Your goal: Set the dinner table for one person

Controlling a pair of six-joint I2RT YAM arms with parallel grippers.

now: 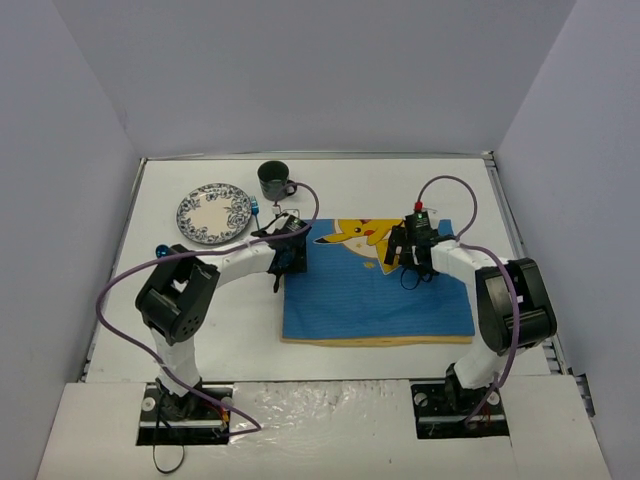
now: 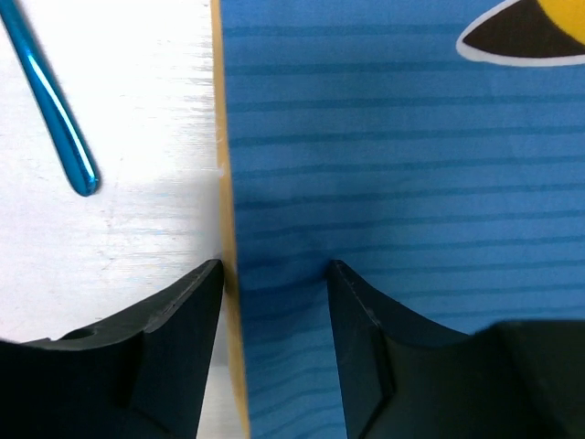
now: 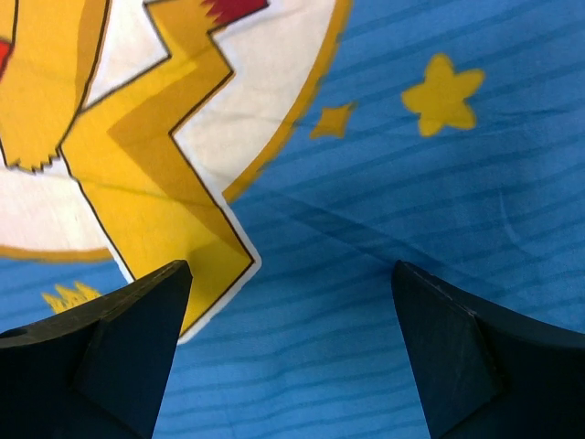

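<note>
- The left claw (image 2: 274, 302) is set narrow. Its two dark fingers (image 2: 178, 352) straddle the left edge of the blue mat (image 2: 411, 183), one over the bare table (image 2: 110, 238) and the other over cloth. The tan hem runs up between them, and whether the tips pinch the cloth cannot be told.
- Just beyond that claw, on the table side, lies a shiny blue rod (image 2: 55, 110). It is slanted and lies near the mat's edge without touching it.
- The right claw (image 3: 292, 311) is spread wide and grips nothing. It hangs low over the mat, with the jagged tail of a yellow cartoon figure (image 3: 137, 137) printed by one finger.
- From above, both claws are over the far half of the mat. The left one is at the mat's left edge, and the right one is on the print, right of the middle.
- Beyond the mat's far left corner a patterned plate (image 1: 214, 213) lies flat on the table. A dark mug (image 1: 273, 179) stands upright just behind and to the right of it, handle to the right. Both are apart from the mat.
- The table is white with thin metal edging and carries everything in view. The mat lies on its near middle part, squared to its edges.
- Plain pale lilac-grey walls (image 1: 300, 80) close the table in on three sides.
</note>
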